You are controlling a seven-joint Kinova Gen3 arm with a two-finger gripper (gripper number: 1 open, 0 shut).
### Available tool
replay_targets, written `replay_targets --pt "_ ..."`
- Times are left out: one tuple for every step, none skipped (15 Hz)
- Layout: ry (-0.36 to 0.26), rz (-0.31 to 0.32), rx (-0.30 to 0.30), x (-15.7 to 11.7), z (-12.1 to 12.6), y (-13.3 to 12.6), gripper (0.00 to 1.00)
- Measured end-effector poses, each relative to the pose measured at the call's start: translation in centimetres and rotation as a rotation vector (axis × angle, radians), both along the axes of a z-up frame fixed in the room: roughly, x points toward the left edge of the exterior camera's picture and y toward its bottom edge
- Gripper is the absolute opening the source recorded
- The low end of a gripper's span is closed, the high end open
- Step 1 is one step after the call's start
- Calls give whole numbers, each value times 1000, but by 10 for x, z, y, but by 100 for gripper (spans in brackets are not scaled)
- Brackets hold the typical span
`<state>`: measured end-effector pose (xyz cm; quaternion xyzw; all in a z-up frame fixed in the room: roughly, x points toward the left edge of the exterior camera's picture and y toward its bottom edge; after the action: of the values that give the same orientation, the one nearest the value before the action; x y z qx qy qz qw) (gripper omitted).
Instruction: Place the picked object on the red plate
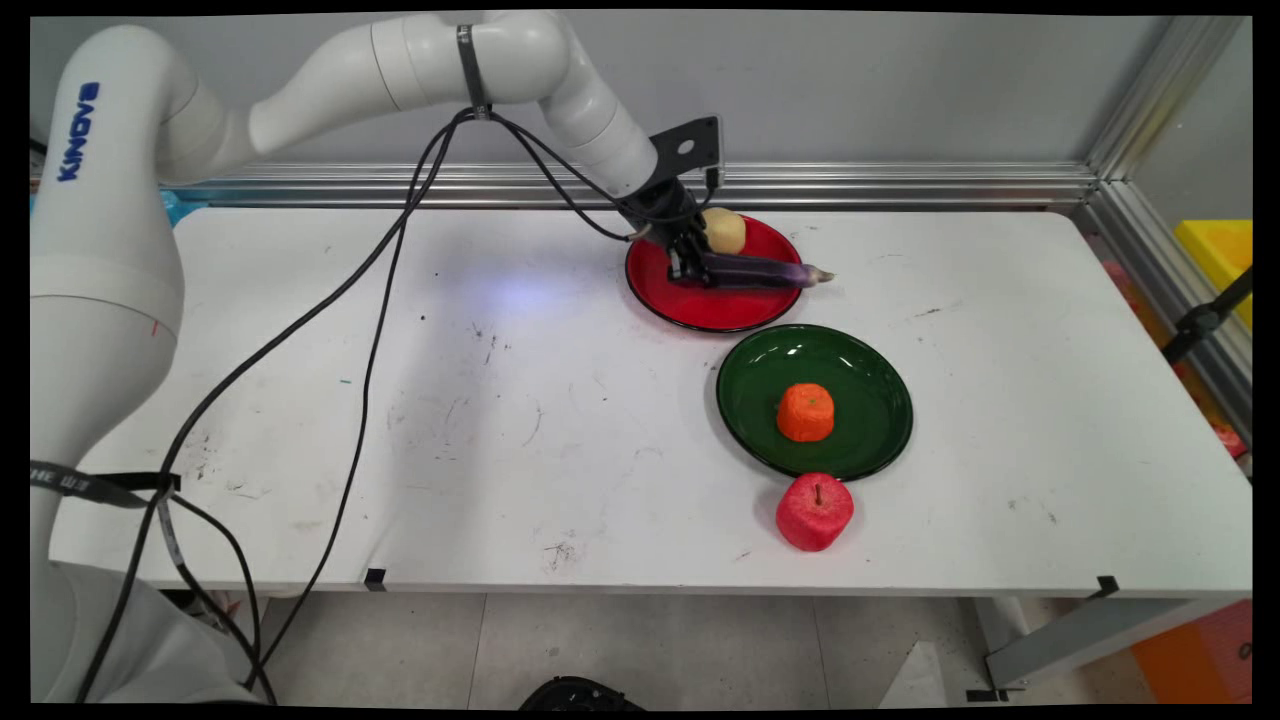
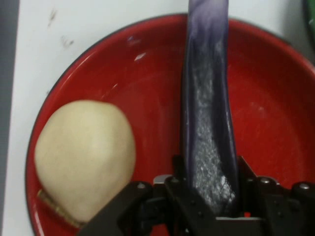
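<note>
My gripper (image 1: 690,270) (image 2: 209,189) is shut on the thick end of a long purple eggplant (image 1: 760,270) (image 2: 206,128), low over the red plate (image 1: 715,310) (image 2: 275,98). The eggplant lies across the plate, its tip reaching past the right rim. A pale yellow round fruit (image 1: 724,229) (image 2: 83,157) sits on the same plate, just behind the gripper and apart from the eggplant.
A green plate (image 1: 860,385) with an orange fruit (image 1: 806,412) on it stands in front of the red plate. A red apple (image 1: 815,511) rests on the table by the green plate's near rim. Black cables (image 1: 380,300) hang over the table's left half.
</note>
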<state>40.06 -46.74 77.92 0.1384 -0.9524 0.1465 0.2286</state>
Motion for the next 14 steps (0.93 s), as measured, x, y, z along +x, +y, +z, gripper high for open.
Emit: replay_targets --pt "-6 7 1 4 -1 -2 0" --pt "-10 12 2 6 -3 -3 0" --pt "-14 15 3 8 -3 -4 0" --pt "-17 20 5 10 -4 -4 0" --pt "-21 23 7 12 -5 -5 0" --pt "-26 29 10 15 -6 -5 0" --pt "-29 32 13 17 -7 -5 0" --pt "-32 34 15 18 -7 -5 0" --pt "-34 37 17 19 -7 -5 100" --pt "-36 40 19 20 -7 -5 100" --pt "-37 44 20 22 -7 -5 100" --pt "-37 49 23 23 -7 -5 100" --pt "-36 52 25 23 -6 -5 100" --pt "-35 56 27 23 -6 -5 100"
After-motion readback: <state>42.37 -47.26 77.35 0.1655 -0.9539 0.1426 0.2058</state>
